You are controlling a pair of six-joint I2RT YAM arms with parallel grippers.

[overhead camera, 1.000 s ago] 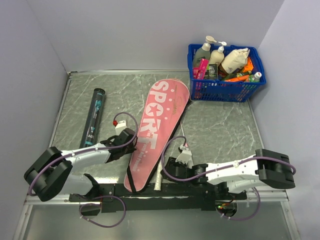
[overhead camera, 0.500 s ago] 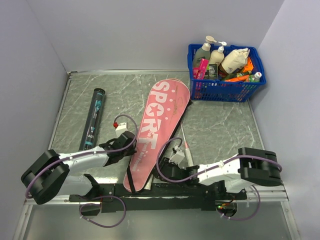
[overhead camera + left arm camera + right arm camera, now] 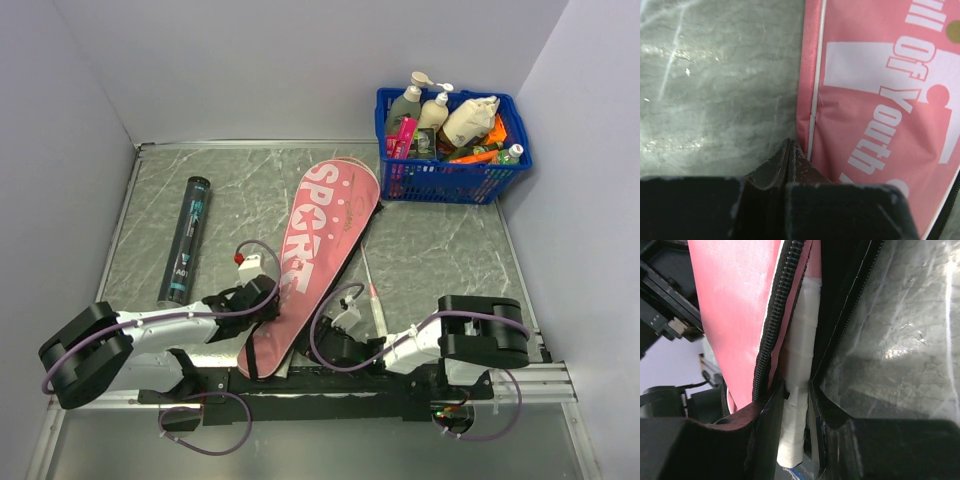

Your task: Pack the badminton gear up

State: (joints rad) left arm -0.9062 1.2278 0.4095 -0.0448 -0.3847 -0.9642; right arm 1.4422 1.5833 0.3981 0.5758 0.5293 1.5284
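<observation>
The long pink racket cover (image 3: pixel 318 235) lettered "SPORT" lies slantwise mid-table. My left gripper (image 3: pixel 266 302) is shut, its tips (image 3: pixel 790 145) at the cover's left piped edge (image 3: pixel 812 107); I see nothing between them. My right gripper (image 3: pixel 328 347) is shut on a racket's white wrapped handle (image 3: pixel 799 390), which runs up beside the cover's open black zipper (image 3: pixel 782 305). A thin racket shaft (image 3: pixel 372 292) lies right of the cover. The slim black tube (image 3: pixel 186 240) lies to the left. No shuttlecocks show.
A blue plastic basket (image 3: pixel 470 178) of bottles and packets stands at the far right corner. Grey walls close in the left, back and right. The black arm-base rail (image 3: pixel 300 382) runs along the near edge, just below the cover's end.
My right arm has folded and moved left, carrying the handle to the cover's near end. My left gripper has moved right and nearer. The cover's near end has shifted left.
</observation>
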